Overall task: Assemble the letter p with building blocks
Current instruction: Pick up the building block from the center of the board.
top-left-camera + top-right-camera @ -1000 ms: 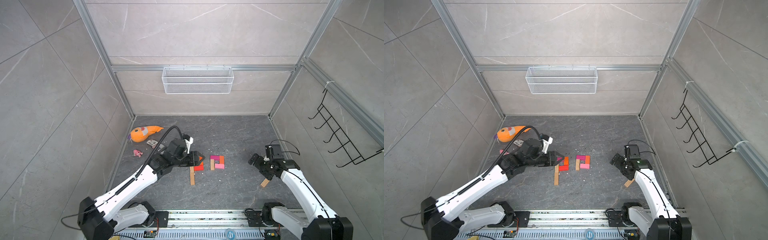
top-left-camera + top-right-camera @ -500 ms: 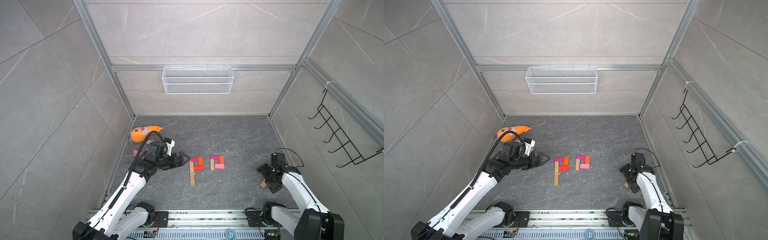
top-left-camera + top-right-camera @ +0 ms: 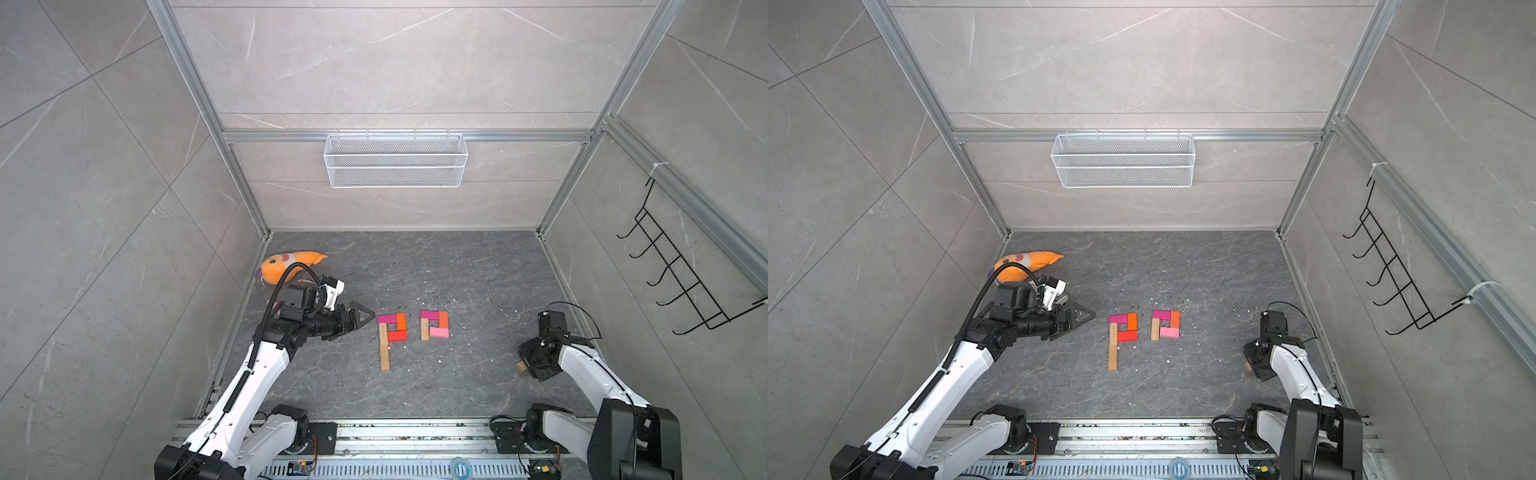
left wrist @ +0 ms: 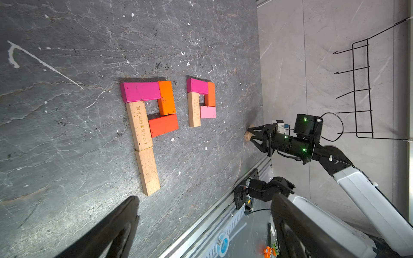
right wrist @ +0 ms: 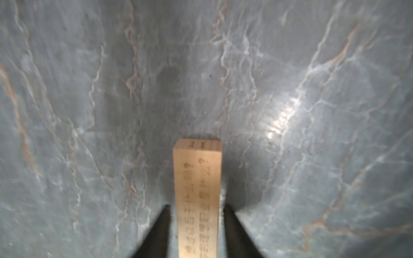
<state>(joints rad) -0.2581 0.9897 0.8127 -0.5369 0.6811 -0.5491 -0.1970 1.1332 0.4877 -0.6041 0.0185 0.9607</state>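
On the dark stone floor (image 3: 457, 270), well short of the metal rail (image 3: 415, 432) at the arms' bases, about level with the near end of the letter p (image 3: 385, 340) and well off to its right-arm side, the right gripper (image 4: 250, 134) is down at a lone tan brick (image 5: 197, 178) lying on the floor. Its two black fingers (image 5: 161, 227) stand one on each side of that brick, very close to its long faces, but I cannot tell whether they press it. The letter p lies flat in mid-floor. Two tan bricks end to end make its stem, running away from the rail. At the far end a magenta brick (image 4: 140, 91), an orange brick (image 4: 166, 97) and a red brick (image 4: 163, 125) close a square loop on the right-arm side. Just beside the letter p on its left-arm side, level with the loop and apart from it, the left gripper (image 3: 365, 318) hangs with its fingers (image 4: 120, 223) spread wide and nothing between them. Near the letter p on the right-arm side lies a shorter figure (image 3: 443, 320), a like loop of magenta, orange and light pink on a single tan brick. Beyond the letter p, toward the left-arm wall, lies an orange plush toy (image 3: 286, 266). Farther still, on the back wall, hangs a white wire basket (image 3: 395, 160).
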